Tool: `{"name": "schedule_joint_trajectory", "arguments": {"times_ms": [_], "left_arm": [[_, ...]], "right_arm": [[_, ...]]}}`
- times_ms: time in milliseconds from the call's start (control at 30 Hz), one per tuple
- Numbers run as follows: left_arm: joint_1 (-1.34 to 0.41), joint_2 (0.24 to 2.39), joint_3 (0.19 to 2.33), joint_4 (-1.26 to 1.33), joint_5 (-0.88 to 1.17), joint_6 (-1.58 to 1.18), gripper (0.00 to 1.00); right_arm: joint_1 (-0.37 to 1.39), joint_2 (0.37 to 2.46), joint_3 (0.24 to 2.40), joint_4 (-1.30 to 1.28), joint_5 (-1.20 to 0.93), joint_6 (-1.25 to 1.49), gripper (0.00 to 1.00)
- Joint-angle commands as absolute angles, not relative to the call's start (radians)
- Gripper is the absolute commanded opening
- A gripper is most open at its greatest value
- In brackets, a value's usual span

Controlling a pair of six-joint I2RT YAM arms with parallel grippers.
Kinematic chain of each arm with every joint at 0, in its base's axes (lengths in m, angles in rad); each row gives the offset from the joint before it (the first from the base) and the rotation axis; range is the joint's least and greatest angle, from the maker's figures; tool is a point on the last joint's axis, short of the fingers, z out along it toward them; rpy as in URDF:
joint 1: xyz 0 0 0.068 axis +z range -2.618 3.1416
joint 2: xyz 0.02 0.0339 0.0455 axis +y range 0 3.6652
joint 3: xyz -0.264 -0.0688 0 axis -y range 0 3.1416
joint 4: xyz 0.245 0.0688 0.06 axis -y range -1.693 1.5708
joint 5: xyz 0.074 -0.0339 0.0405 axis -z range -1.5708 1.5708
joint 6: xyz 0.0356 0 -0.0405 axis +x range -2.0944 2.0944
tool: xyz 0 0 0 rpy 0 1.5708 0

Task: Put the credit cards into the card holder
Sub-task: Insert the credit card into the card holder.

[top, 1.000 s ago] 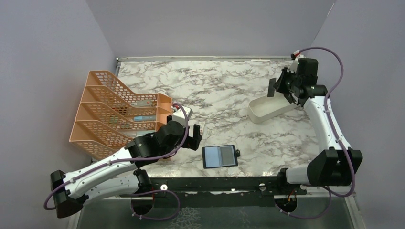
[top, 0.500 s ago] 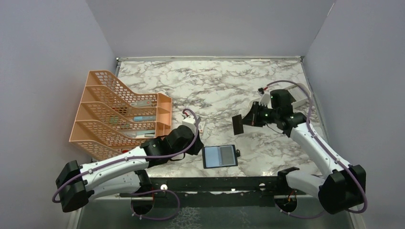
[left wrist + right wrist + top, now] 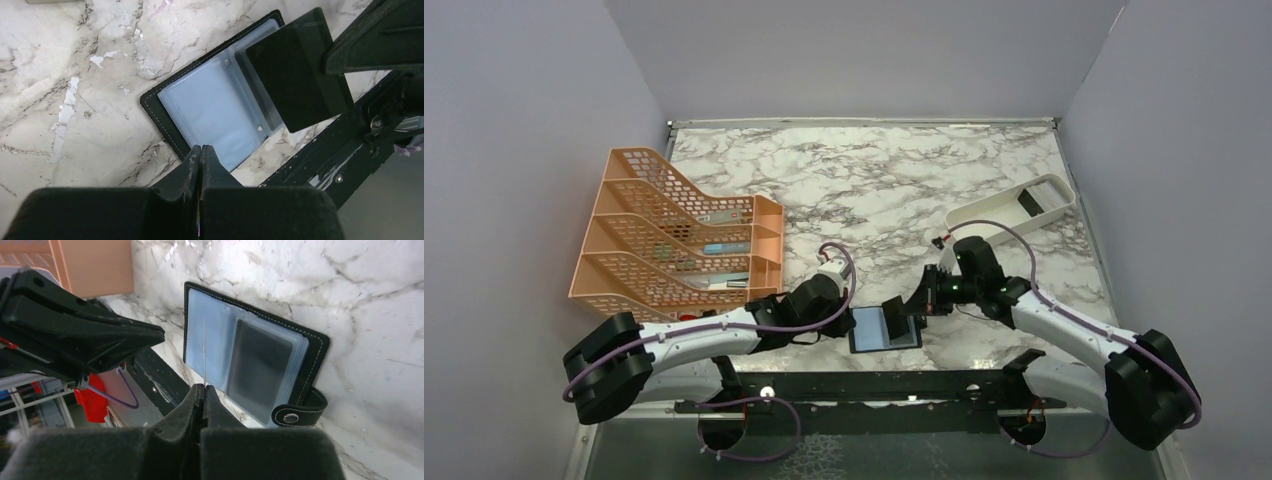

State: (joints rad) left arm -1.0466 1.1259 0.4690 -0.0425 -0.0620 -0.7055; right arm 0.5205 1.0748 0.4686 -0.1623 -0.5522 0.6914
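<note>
The card holder (image 3: 873, 340) lies open near the table's front edge, its blue-grey sleeves facing up (image 3: 215, 107) (image 3: 212, 335). A dark rectangle (image 3: 260, 370) shows through its right-hand sleeve. My right gripper (image 3: 914, 311) (image 3: 202, 386) is shut on a black credit card (image 3: 893, 320) (image 3: 295, 75). It holds the card on edge just above the holder's sleeves; the right wrist view shows the card as a thin line (image 3: 204, 350). My left gripper (image 3: 848, 323) (image 3: 201, 147) is shut at the holder's left edge, with nothing seen between its fingers.
An orange mesh file rack (image 3: 674, 240) stands at the left. A long white tray (image 3: 980, 216) sits at the back right with a dark flat piece (image 3: 1029, 203) in it. The holder's snap strap (image 3: 295, 415) sticks out on the right side.
My right arm swung from the white tray down to the card holder, carrying the black card. My left gripper closed and moved right to the holder's left edge.
</note>
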Motion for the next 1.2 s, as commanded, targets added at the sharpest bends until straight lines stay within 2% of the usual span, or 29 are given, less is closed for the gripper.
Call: {"name": "schedule_joint_trajectory", "arguments": {"times_ms": [0,433,1167], "left_arm": [[-1.043,1.153,0.435,0.051,-0.037,-0.740,0.00],[-1.043,1.207,0.409,0.078,-0.044,-0.742,0.00],[-1.043,1.234,0.382,0.066,-0.055,-0.753,0.00]], "right_arm": [[0.566,1.114,0.424,-0.010,-0.553,0.757,0.01],[0.586,1.204,0.400,0.047,-0.535,0.738,0.01],[0.586,1.238,0.360,0.066,-0.509,0.737,0.01]]}}
